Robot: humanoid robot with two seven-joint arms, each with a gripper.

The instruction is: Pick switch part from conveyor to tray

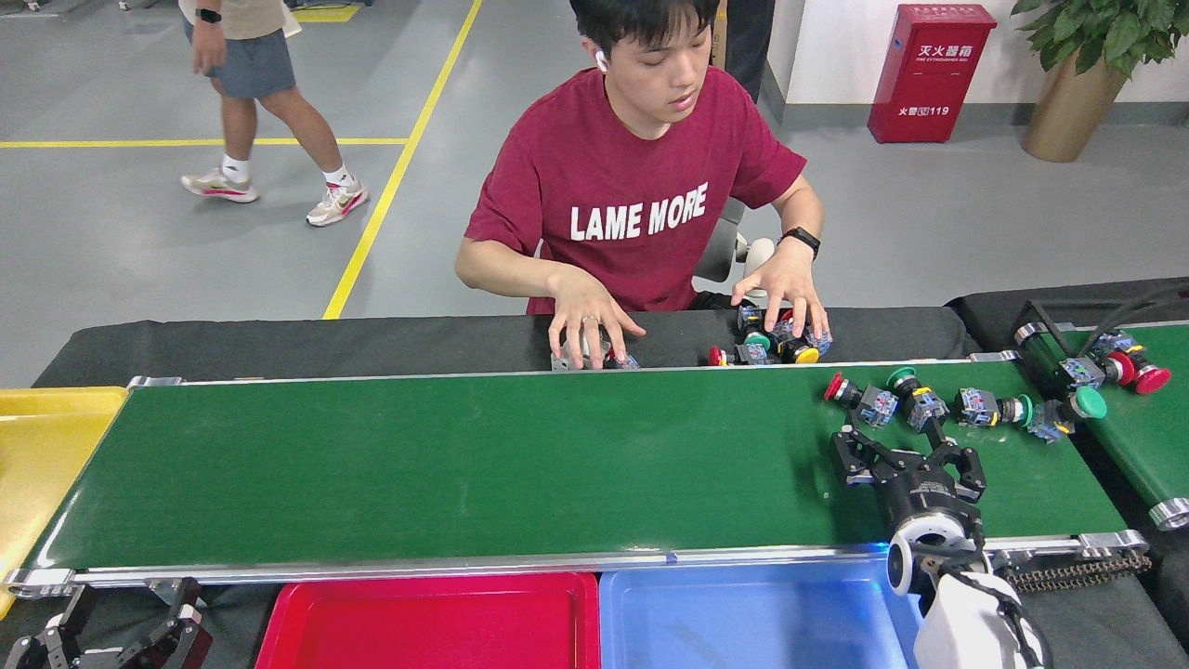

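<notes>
Single head view, high and angled down across the conveyor (464, 465).

The one camera sits on the robot's head and faces forward and down, so the long belt runs straight across the picture from left edge to right edge, its near rail low in the picture and its far rail about halfway up. It stands close enough that the red tray (427, 623) and blue tray (743, 618) below the near rail are cut by the bottom edge. Beyond the far rail it takes in a seated person (641, 186) and open grey floor (139, 251). No second view is given to share anything.
</notes>
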